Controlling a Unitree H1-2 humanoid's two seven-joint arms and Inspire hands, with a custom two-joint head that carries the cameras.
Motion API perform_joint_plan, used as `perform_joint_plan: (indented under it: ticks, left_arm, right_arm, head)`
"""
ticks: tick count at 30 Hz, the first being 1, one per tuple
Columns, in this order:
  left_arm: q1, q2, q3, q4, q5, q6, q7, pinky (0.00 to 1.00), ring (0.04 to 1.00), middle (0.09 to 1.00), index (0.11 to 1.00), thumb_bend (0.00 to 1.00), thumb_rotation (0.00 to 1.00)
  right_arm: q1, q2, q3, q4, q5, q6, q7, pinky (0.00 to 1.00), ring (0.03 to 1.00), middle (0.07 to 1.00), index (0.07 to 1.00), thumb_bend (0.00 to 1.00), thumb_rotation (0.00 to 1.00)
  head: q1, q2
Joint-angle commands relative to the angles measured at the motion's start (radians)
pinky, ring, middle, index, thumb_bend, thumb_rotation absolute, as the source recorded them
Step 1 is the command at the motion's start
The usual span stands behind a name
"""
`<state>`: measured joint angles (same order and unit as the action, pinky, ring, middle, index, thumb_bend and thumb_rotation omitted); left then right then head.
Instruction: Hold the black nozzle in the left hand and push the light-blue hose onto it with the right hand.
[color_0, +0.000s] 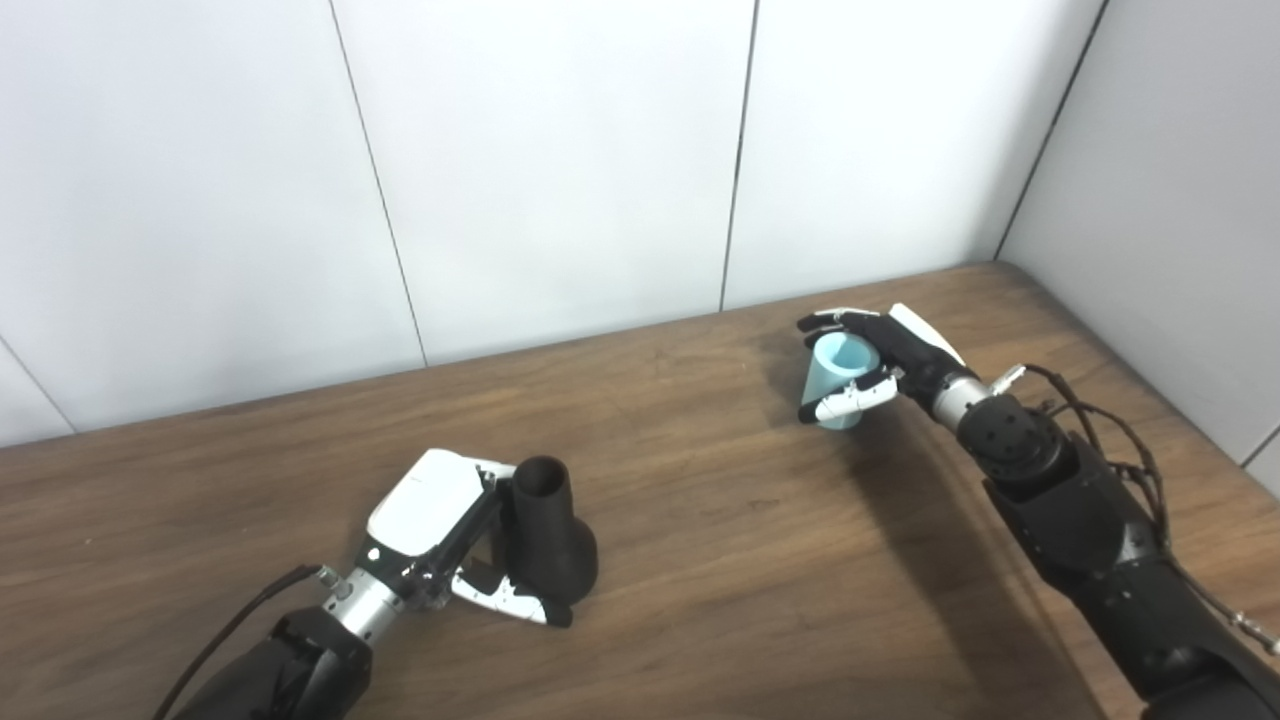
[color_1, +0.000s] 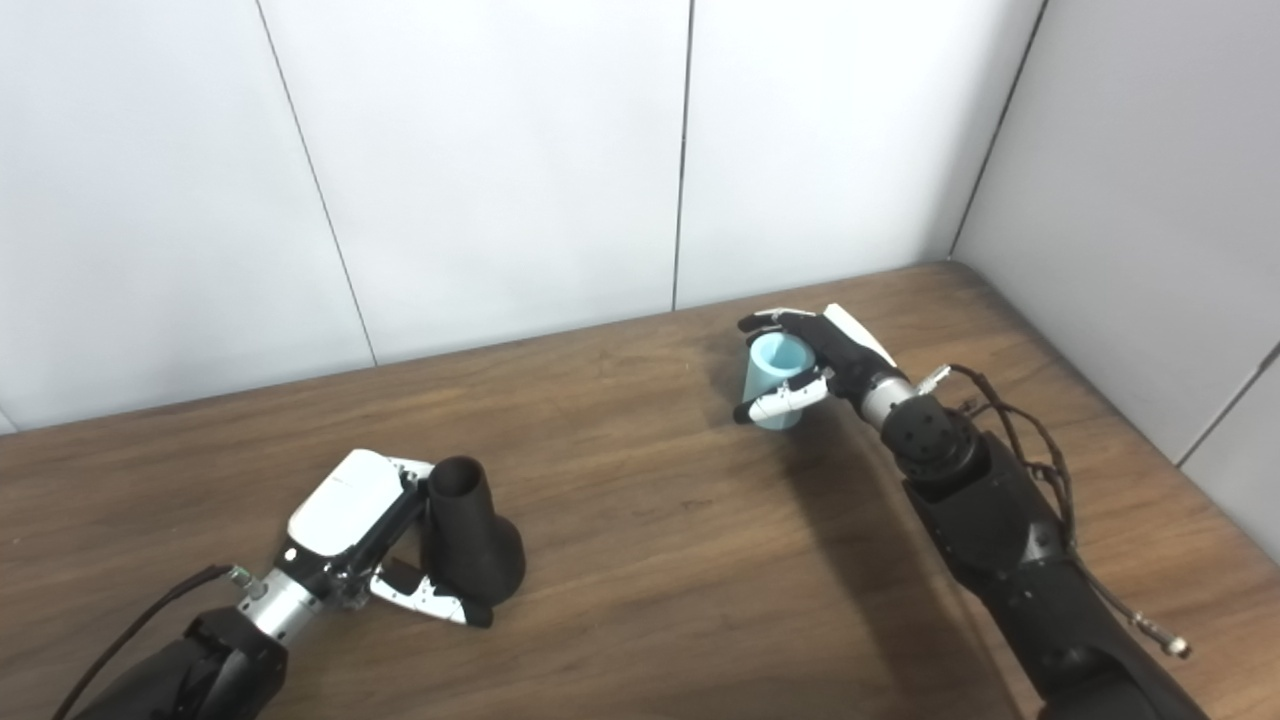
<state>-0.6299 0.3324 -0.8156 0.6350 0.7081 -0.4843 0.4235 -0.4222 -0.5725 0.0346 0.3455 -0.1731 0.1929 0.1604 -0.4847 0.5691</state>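
Light-blue hose (color_0: 840, 378) looks light and short, near the far right corner; right hand (color_0: 880, 365) fingers wrap its middle, left hand (color_0: 450, 540) fingers hold black nozzle (color_0: 548, 530).

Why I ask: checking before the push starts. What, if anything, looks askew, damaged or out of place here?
Nothing stands out. The left hand has its fingers around the black nozzle, upright on the table with its narrow open end up. The right hand is closing on the light-blue hose, far to the right. No spill or damage shows.
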Motion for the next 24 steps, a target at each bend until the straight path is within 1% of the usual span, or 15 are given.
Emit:
perform_joint_plan:
  ticks: [1,6,9,10,11,12,14,15,17,19,20,22,24]
  left_arm:
    - [0.139,0.051,-0.047,0.073,0.04,0.015,-0.071,0.32,0.394,0.415,0.512,0.52,0.0]
    - [0.139,0.057,-0.05,0.066,0.034,0.015,-0.072,0.33,0.406,0.428,0.514,0.52,0.0]
    - [0.141,0.057,-0.043,0.061,0.035,0.015,-0.084,0.32,0.397,0.416,0.514,0.52,0.0]
    - [0.141,0.058,-0.043,0.06,0.035,0.015,-0.08,0.32,0.395,0.414,0.515,0.52,0.0]
    - [0.142,0.058,-0.04,0.06,0.034,0.015,-0.079,0.31,0.385,0.406,0.513,0.52,0.0]
    - [0.143,0.058,-0.038,0.06,0.033,0.015,-0.079,0.31,0.383,0.405,0.513,0.52,0.0]
    - [0.144,0.057,-0.036,0.061,0.032,0.015,-0.08,0.31,0.384,0.407,0.513,0.52,0.0]
    - [0.144,0.057,-0.033,0.063,0.033,0.015,-0.083,0.32,0.392,0.413,0.515,0.52,0.0]
    - [0.142,0.058,-0.039,0.065,0.035,0.015,-0.078,0.34,0.405,0.428,0.515,0.52,0.0]
    - [0.14,0.059,-0.048,0.067,0.033,0.015,-0.072,0.34,0.407,0.429,0.515,0.52,0.0]
    - [0.14,0.059,-0.05,0.067,0.031,0.015,-0.071,0.34,0.404,0.423,0.516,0.52,0.0]
    - [0.142,0.057,-0.044,0.068,0.03,0.015,-0.08,0.33,0.402,0.42,0.516,0.52,0.0]
    - [0.144,0.056,-0.04,0.069,0.031,0.015,-0.082,0.32,0.4,0.417,0.517,0.52,0.0]
  right_arm:
    - [0.015,-0.033,0.007,0.012,-0.019,0.028,0.029,0.63,0.696,0.768,0.798,0.82,0.0]
    - [0.019,-0.021,-0.002,0.023,-0.018,0.007,0.005,0.6,0.659,0.741,0.794,0.8,0.0]
    - [0.023,-0.013,-0.004,0.02,-0.036,-0.001,-0.028,0.57,0.616,0.69,0.755,0.78,0.0]
    - [0.023,-0.009,-0.005,0.023,-0.047,-0.016,-0.051,0.56,0.613,0.685,0.751,0.78,0.0]
    - [0.022,-0.007,-0.005,0.033,-0.057,-0.04,-0.073,0.51,0.559,0.563,0.608,0.63,0.0]
    - [0.021,-0.006,-0.004,0.041,-0.064,-0.059,-0.088,0.48,0.524,0.524,0.552,0.58,0.0]
    - [0.018,-0.003,-0.008,0.055,-0.069,-0.085,-0.106,0.44,0.483,0.49,0.503,0.54,0.0]
    - [0.016,-0.003,-0.009,0.066,-0.072,-0.097,-0.113,0.41,0.46,0.487,0.49,0.53,0.0]
    - [0.013,-0.002,-0.01,0.079,-0.078,-0.112,-0.128,0.4,0.444,0.478,0.486,0.53,0.0]
    - [0.015,0.002,-0.016,0.086,-0.075,-0.13,-0.144,0.4,0.443,0.475,0.487,0.53,0.0]
    - [0.015,0.005,-0.019,0.095,-0.071,-0.151,-0.154,0.4,0.445,0.48,0.49,0.53,0.0]
    - [0.015,0.011,-0.025,0.108,-0.066,-0.18,-0.17,0.4,0.446,0.485,0.49,0.52,0.0]
    - [0.016,0.016,-0.028,0.112,-0.074,-0.193,-0.188,0.4,0.449,0.487,0.488,0.52,0.0]
  head:
    - [-0.001,0.001]
    - [0.001,0.004]
    - [0.001,0.005]
    - [0.001,0.005]
    - [0.002,0.007]
    - [0.001,0.008]
    - [0.001,0.008]
    - [0.001,0.008]
    - [0.0,0.008]
    - [0.0,0.01]
    - [0.0,0.01]
    - [0.003,0.011]
    - [0.003,0.011]
